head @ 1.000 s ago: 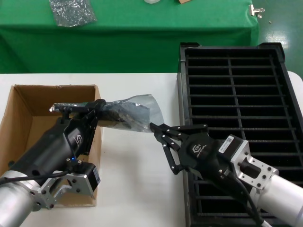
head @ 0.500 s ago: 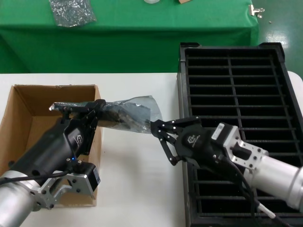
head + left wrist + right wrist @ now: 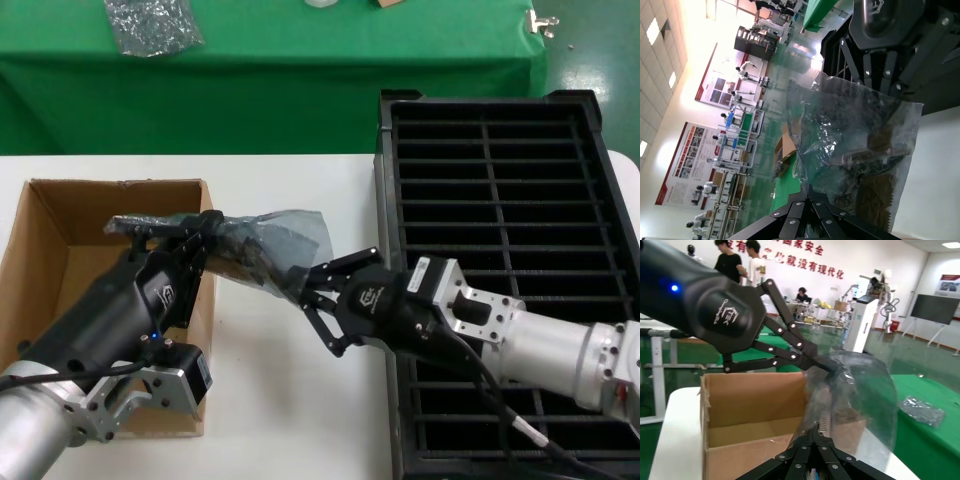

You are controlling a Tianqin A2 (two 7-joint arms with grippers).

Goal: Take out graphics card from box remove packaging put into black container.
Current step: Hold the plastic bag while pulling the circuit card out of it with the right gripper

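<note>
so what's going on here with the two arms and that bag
The left gripper holds the bagged card up beside the box, above the white table. The card itself is a dark shape inside the grey bag. The right gripper is at the bag's free end, with its fingers closed on the plastic in the right wrist view, apparently to pull the bag off. The black tray waits on the robot's right with every visible slot empty. A second silvery bag lies on the green table behind.
</note>
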